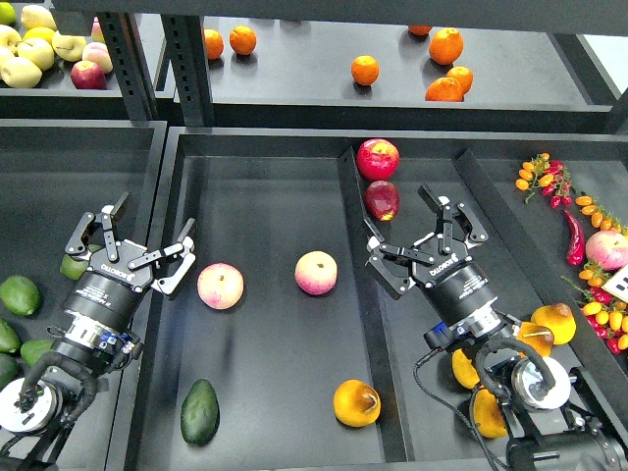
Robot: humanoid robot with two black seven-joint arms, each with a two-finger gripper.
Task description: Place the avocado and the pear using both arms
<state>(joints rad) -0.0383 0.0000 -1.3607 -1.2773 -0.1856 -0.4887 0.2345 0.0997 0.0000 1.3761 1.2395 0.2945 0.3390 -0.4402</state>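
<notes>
The dark green avocado (200, 412) lies on the dark tray floor (275, 373) near its front left. The orange-yellow pear (356, 402) with a brown patch rests at the tray's front right, beside the divider. My left gripper (149, 238) hovers open above the tray's left wall, well behind the avocado, with nothing between its fingers. My right gripper (400, 231) stands open in the narrower right compartment, behind and right of the pear, also empty.
Two pink-yellow peaches (220, 286) (316, 272) lie mid-tray. Red apples (378, 158) sit at the back of the right compartment. More avocados (19, 294) fill the left bin, pears (555, 321) the right one. Oranges (365, 69) lie on the upper shelf.
</notes>
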